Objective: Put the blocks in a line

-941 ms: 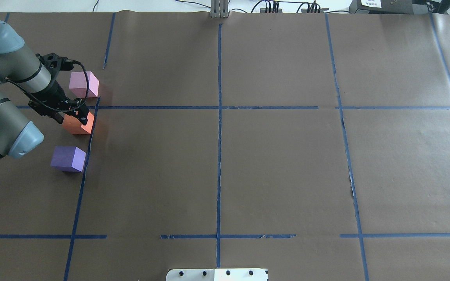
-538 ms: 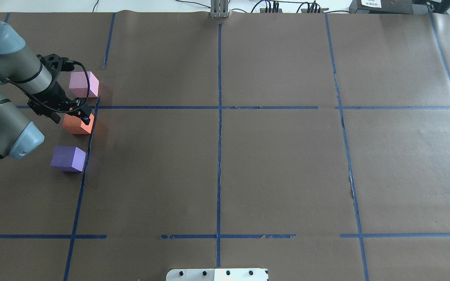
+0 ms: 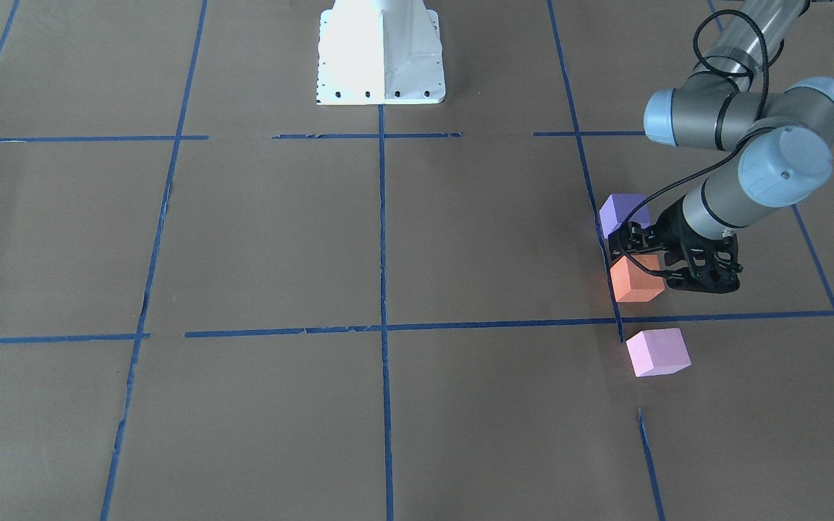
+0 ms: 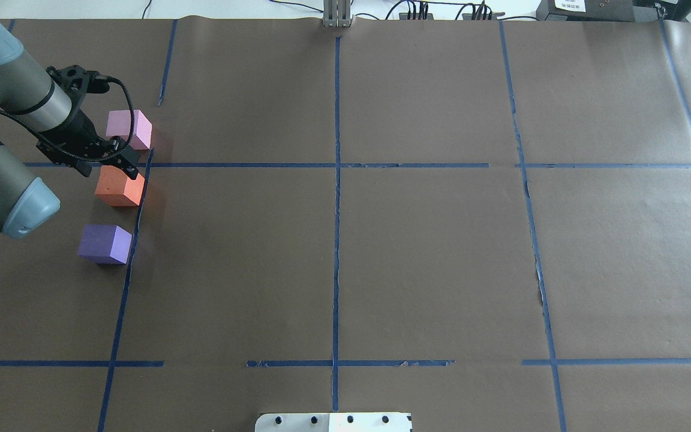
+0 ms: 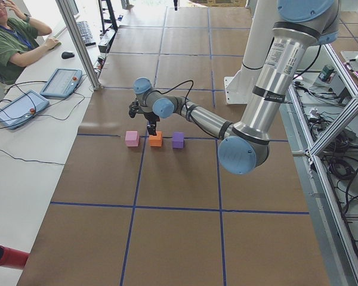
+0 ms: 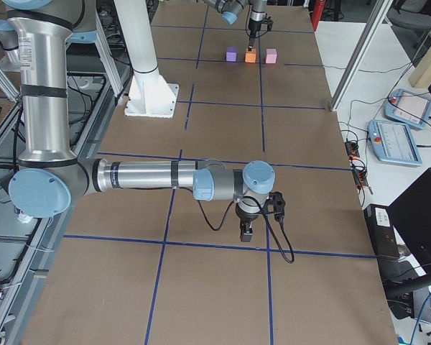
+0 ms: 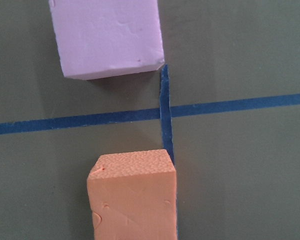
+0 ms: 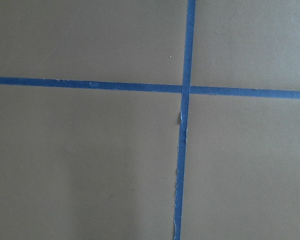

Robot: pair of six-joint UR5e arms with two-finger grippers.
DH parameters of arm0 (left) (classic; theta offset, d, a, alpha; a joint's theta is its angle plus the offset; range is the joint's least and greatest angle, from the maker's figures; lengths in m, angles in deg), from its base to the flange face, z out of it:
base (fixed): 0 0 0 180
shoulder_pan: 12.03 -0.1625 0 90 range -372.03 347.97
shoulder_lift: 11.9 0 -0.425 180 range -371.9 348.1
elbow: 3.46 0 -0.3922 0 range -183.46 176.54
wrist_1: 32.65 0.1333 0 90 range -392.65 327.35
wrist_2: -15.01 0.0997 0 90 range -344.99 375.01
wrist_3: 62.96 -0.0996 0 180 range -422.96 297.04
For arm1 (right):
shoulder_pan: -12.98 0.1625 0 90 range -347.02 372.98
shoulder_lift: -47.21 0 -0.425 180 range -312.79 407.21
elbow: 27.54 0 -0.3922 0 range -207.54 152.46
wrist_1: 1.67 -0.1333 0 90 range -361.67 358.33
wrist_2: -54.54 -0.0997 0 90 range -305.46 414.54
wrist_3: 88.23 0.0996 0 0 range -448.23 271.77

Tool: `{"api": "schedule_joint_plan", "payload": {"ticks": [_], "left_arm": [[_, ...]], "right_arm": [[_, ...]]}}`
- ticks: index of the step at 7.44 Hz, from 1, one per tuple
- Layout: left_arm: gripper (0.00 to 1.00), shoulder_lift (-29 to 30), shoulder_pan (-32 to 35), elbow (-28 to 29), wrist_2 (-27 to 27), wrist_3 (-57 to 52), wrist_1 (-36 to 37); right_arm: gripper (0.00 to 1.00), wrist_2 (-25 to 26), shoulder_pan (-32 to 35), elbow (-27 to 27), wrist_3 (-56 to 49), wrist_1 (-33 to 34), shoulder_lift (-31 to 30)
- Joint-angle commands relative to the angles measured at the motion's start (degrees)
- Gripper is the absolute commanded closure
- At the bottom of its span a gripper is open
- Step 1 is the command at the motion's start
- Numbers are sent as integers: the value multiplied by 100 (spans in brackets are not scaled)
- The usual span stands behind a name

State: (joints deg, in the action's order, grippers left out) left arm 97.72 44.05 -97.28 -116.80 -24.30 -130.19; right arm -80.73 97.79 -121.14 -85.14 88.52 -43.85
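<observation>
Three foam blocks stand in a row along a blue tape line at the table's left: the pink block (image 4: 128, 129), the orange block (image 4: 119, 187) and the purple block (image 4: 104, 243). They also show in the front-facing view: pink block (image 3: 657, 352), orange block (image 3: 635, 280), purple block (image 3: 623, 212). My left gripper (image 4: 122, 159) hovers just above the orange block's far edge, open and empty. The left wrist view looks down on the orange block (image 7: 132, 200) and the pink block (image 7: 107, 35). My right gripper (image 6: 248, 230) shows only in the exterior right and left views; I cannot tell its state.
The white robot base plate (image 3: 381, 51) sits at the table's near middle. Blue tape lines (image 4: 336, 180) divide the brown paper into squares. A metal post (image 4: 337, 15) stands at the far edge. An operator (image 5: 12, 42) sits beyond it with tablets.
My left gripper has let go of the orange block, risen and drawn back toward the far side. The orange block stays on the table; the other blocks have not moved.
</observation>
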Motion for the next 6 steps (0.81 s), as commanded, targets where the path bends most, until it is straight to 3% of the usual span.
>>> {"api": "schedule_joint_plan", "payload": {"ticks": [1,6], "left_arm": [[0,-213,524,-364,-11,-294,24],[0,-1327,2510,-251,24,-3119,51]], "right_arm": [[0,0,0,0,-1,-1,0],[0,0,0,0,-1,-1,0]]}}
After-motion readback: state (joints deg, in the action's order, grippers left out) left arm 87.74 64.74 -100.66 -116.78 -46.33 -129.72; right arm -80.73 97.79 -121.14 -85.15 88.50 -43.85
